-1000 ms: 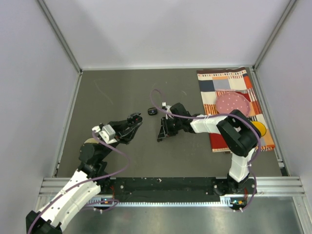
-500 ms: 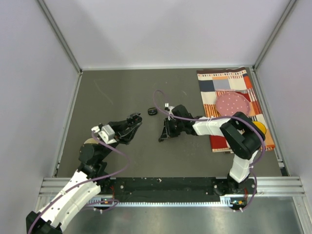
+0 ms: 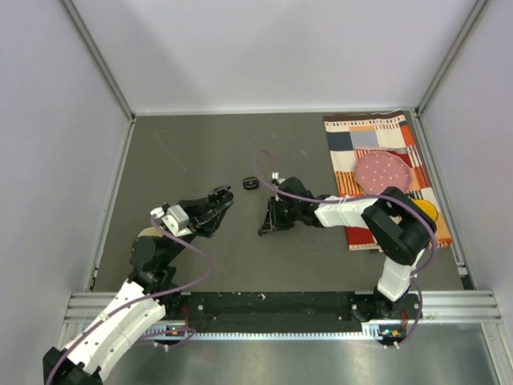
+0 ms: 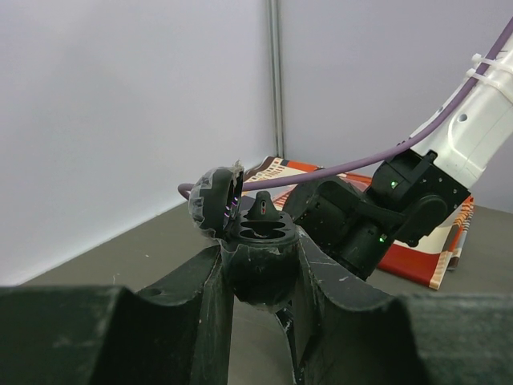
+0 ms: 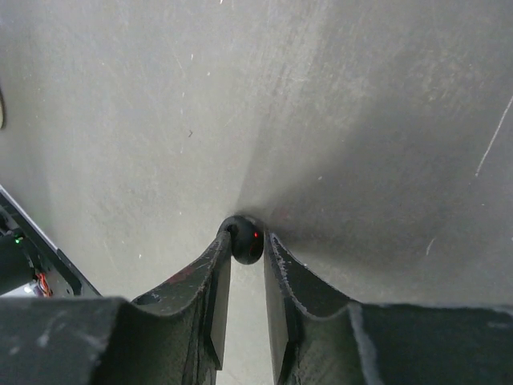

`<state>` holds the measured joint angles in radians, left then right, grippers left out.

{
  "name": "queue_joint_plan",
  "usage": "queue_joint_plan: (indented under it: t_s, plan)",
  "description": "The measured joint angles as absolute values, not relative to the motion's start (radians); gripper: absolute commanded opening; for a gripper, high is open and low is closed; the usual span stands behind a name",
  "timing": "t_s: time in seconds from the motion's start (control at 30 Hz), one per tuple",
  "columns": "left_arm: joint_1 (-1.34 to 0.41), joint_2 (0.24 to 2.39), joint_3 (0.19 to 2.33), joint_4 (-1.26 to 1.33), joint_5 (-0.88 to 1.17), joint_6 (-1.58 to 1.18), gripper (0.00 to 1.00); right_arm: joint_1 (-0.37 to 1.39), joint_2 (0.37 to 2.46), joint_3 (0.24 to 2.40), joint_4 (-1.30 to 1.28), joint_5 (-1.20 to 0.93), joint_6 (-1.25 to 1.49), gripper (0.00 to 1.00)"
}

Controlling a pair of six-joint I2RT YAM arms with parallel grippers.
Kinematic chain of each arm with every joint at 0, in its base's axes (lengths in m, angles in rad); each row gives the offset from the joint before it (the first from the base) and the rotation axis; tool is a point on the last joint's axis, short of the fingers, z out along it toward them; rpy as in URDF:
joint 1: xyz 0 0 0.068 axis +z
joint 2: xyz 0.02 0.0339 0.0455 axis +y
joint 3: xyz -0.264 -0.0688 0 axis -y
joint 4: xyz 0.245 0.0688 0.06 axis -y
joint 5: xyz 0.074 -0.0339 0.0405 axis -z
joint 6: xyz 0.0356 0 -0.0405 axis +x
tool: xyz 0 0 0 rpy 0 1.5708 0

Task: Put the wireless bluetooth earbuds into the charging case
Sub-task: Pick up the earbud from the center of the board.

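The right gripper (image 5: 247, 241) pinches one earbud (image 5: 242, 237) at its fingertips, low against the table (image 3: 184, 152); the left gripper (image 4: 260, 257) is clamped on the charging case (image 4: 256, 233), lid open, raised well to the left. Best practice: keep the pinch firm, lift straight, and line the earbud over a free socket before lowering. Since a second earlier the right forearm has edged rightward; left arm and case unchanged.

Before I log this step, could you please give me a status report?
Left gripper shut on open case. Right gripper shut on earbud, near table. Small black item beyond, clear of both.
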<state>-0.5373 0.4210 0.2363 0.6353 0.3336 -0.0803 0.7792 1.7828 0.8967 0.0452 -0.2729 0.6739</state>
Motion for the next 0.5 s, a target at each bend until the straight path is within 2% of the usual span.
queue_joint_plan:
  t_s: [0.23,0.27,0.5]
  plan:
    - [-0.537,0.421,0.233,0.635,0.326,-0.08,0.0,0.783,1.783,0.897,0.039,-0.266,0.684,0.13]
    - [-0.537,0.421,0.233,0.635,0.324,-0.081,0.0,0.783,1.782,0.897,0.038,-0.264,0.687,0.08]
    - [-0.537,0.421,0.233,0.635,0.323,-0.081,0.0,0.789,1.758,0.896,-0.002,-0.22,0.752,0.03]
